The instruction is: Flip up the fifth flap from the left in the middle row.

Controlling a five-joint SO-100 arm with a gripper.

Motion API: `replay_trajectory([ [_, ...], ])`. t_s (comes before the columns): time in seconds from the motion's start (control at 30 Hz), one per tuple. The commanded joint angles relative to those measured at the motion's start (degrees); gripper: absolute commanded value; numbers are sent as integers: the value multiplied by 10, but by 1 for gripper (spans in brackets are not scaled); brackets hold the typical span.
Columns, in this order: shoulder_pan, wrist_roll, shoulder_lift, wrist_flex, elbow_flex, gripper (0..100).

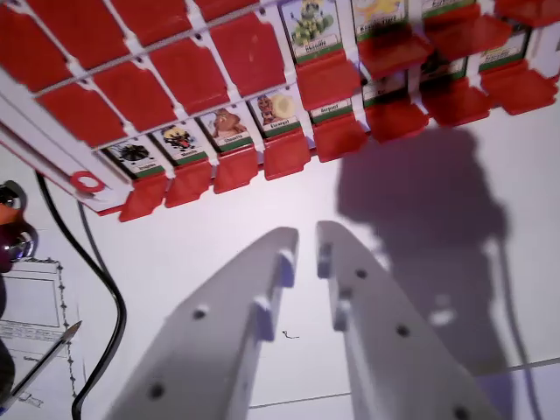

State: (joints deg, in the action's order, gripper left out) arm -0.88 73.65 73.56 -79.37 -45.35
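Pincer (306,241): slightly spread, empty, hovering over the white bench (262,236).
Flap board (262,79): red flaps, several raised showing picture cards.

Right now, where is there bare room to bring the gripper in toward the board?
Bare white table lies between the gripper and the flap board. It is crowded at the wrist view's left: black cable, paper sheet.
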Motion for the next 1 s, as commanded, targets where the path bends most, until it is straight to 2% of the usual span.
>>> replay_trajectory([
  [0.0,0,-4,-14,-4,68,2],
  [0.97,17,-32,-232,25,190,2],
])
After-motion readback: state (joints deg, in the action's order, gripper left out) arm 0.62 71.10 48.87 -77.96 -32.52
